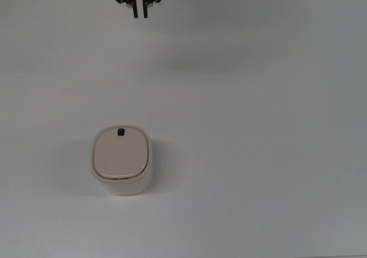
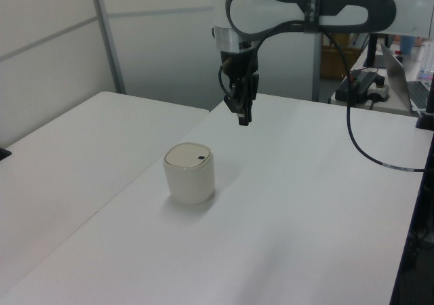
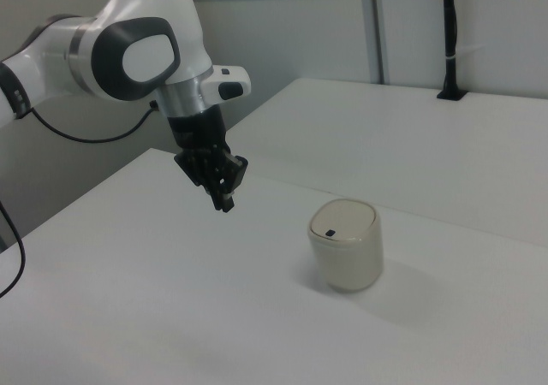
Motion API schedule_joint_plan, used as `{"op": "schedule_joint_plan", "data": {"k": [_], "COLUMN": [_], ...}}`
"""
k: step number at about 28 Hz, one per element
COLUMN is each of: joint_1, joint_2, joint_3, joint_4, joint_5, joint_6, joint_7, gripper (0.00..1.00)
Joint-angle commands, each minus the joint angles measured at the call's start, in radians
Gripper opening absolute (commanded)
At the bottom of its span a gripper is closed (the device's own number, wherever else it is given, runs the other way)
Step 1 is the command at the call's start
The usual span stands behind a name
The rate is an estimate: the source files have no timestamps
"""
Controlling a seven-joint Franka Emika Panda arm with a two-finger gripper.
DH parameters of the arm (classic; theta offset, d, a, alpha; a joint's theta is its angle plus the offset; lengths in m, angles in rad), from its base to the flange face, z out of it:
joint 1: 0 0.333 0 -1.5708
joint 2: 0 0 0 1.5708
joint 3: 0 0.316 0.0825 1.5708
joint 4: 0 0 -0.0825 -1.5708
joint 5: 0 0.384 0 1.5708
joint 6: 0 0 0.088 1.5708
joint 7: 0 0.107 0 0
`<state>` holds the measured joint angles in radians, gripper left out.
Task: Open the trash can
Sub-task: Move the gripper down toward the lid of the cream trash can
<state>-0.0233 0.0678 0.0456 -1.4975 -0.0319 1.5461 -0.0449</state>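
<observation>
My gripper (image 1: 140, 12) hung pointing straight down above the table (image 1: 258, 126), jaws closed on nothing, with the trash can (image 1: 121, 159) well apart below, lid shut.

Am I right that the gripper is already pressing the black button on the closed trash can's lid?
Not quite: the gripper hangs in the air well away from the trash can, as the left view shows. The lid is closed, and its black button is untouched.
</observation>
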Motion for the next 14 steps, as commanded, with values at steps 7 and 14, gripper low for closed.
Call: {"op": "schedule_joint_plan", "data": {"k": [7,14], "joint_1": [0.003,0.0], "joint_2": [0.061,0.122], "joint_3": [0.002,0.002], "joint_4": [-0.003,-0.001], "joint_5": [0.007,0.007], "joint_6": [0.123,0.224], "joint_7": [-0.03,-0.03], "gripper": [0.0,0.0]}}
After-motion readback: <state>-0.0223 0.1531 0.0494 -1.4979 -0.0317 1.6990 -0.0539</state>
